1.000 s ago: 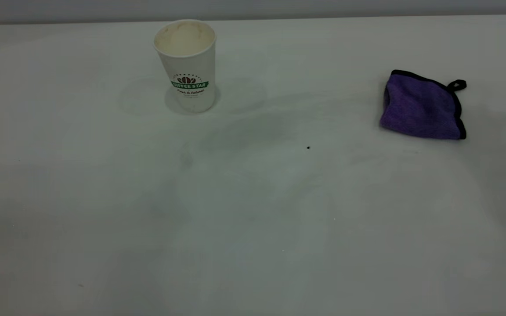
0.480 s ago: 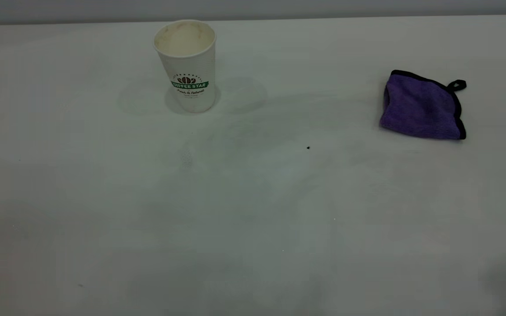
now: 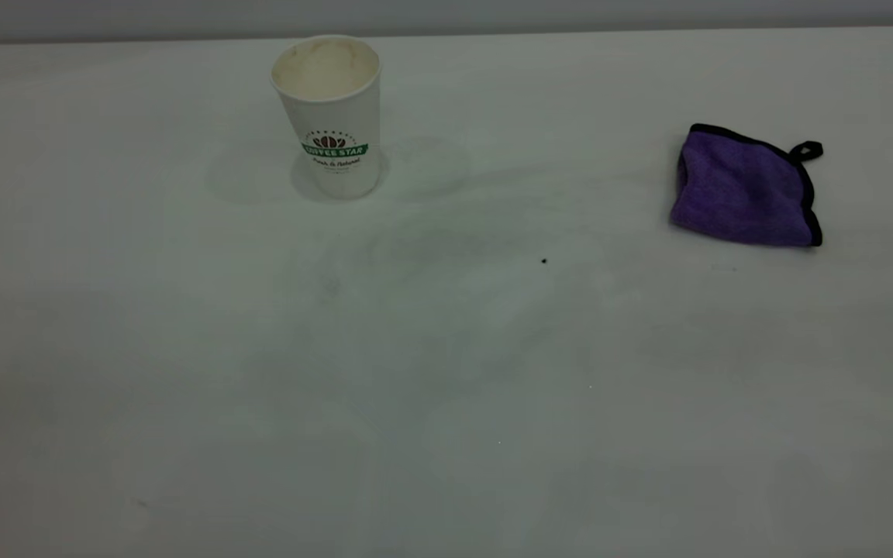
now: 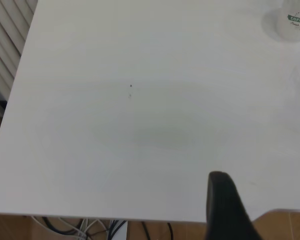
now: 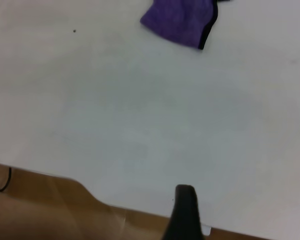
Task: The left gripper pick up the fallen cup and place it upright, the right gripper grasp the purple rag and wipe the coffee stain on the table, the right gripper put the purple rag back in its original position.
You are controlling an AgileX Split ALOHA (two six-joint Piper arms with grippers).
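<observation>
Upright white cup with green band, folded purple rag apart, hand states untellable.

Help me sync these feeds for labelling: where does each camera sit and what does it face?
Exterior: steeply above the table, facing the upright cup and purple rag; no arm shows.
Left wrist: at the table's edge; one dark finger; shares the cup.
Right wrist: likewise; one finger; shares the rag.

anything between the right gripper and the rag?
Nothing visible. In the right wrist view only bare table lies between the right gripper's finger at the near edge and the rag. The cup stands far left.
</observation>
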